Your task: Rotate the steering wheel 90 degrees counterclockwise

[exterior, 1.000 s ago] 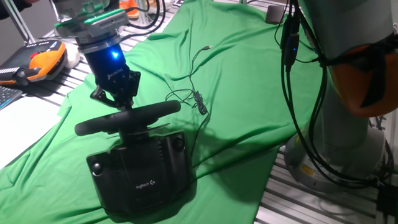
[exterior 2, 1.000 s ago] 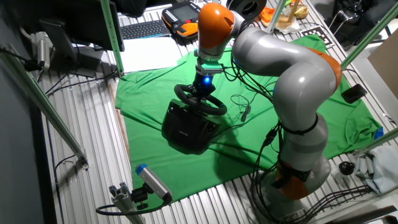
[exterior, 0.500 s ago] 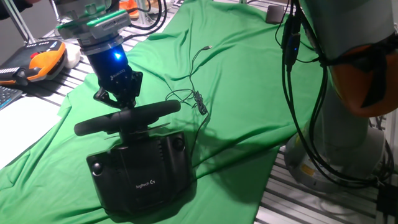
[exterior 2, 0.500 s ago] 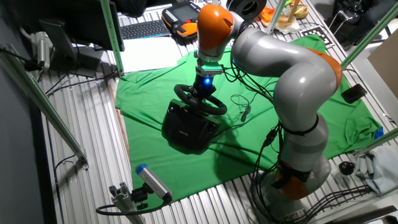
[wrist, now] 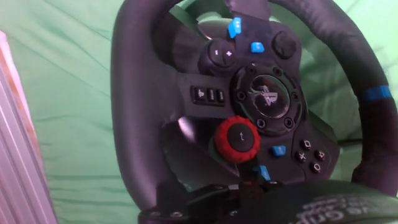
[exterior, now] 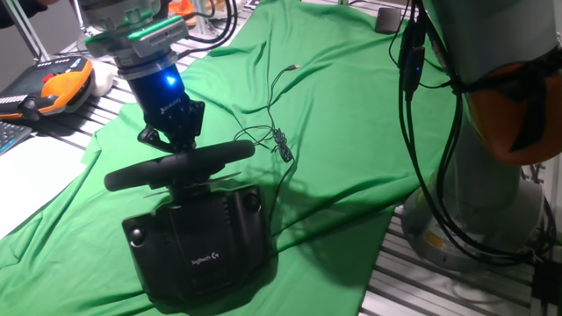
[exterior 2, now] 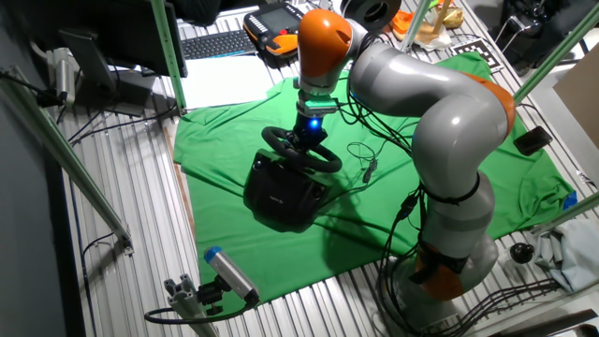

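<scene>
The steering wheel (exterior: 180, 167) is a black rim seen nearly edge-on, mounted on a boxy black Logitech base (exterior: 198, 241) that sits on a green cloth. My gripper (exterior: 178, 151) comes down from above, its dark fingers shut just above the rim near its middle, with a blue light on the hand. In the other fixed view the gripper (exterior 2: 307, 140) sits on the far side of the wheel (exterior 2: 301, 150). The hand view shows the wheel (wrist: 134, 106) close up, with its button hub, red dial and a blue rim stripe at the right. The fingers are dark and blurred at the bottom edge.
A thin black cable (exterior: 277, 132) lies on the green cloth (exterior: 351, 105) right of the wheel. An orange teach pendant (exterior: 61, 83) lies at the left. The arm's own base (exterior: 492, 202) stands at the right. A keyboard (exterior 2: 220, 42) and green frame posts stand beyond the cloth.
My gripper has moved a little to the right along the rim over the last second. The base has not moved.
</scene>
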You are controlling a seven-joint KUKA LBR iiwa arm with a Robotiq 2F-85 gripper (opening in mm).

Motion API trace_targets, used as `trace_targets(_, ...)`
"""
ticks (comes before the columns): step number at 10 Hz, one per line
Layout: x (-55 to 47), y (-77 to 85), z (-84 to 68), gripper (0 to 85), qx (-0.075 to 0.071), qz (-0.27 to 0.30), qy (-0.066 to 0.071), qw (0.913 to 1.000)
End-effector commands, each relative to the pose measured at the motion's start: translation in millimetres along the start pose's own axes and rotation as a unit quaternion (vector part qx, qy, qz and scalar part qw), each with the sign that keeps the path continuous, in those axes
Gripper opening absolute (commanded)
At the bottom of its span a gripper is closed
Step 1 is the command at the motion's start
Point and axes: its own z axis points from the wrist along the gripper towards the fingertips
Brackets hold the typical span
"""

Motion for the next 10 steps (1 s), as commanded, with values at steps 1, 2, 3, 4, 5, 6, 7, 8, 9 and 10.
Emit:
trace_targets(1, -0.4, -1.8, 0.3, 0.0, 0.000, -0.003, 0.002, 1.0000)
trace_targets(2, -0.6, -3.7, 0.5, 0.0, 0.002, -0.006, 0.001, 1.0000)
trace_targets(3, -0.7, -6.3, 0.1, 0.0, 0.004, -0.009, 0.002, 1.0000)
trace_targets(4, -0.7, -9.6, 1.0, 0.0, 0.004, -0.010, 0.003, 0.9999)
trace_targets(5, -1.1, -12.2, 2.6, 0.0, 0.004, -0.012, 0.002, 0.9999)
trace_targets(6, -2.1, -14.3, 4.3, 0.0, 0.004, -0.013, 0.002, 0.9999)
trace_targets(7, -3.9, -16.5, 6.5, 0.0, 0.003, -0.015, 0.000, 0.9999)
trace_targets(8, -6.3, -18.7, 8.9, 0.0, 0.002, -0.018, 0.000, 0.9998)
trace_targets(9, -8.5, -20.2, 10.0, 0.0, 0.002, -0.021, 0.000, 0.9998)
trace_targets(10, -10.4, -21.8, 10.2, 0.0, 0.003, -0.024, 0.000, 0.9997)
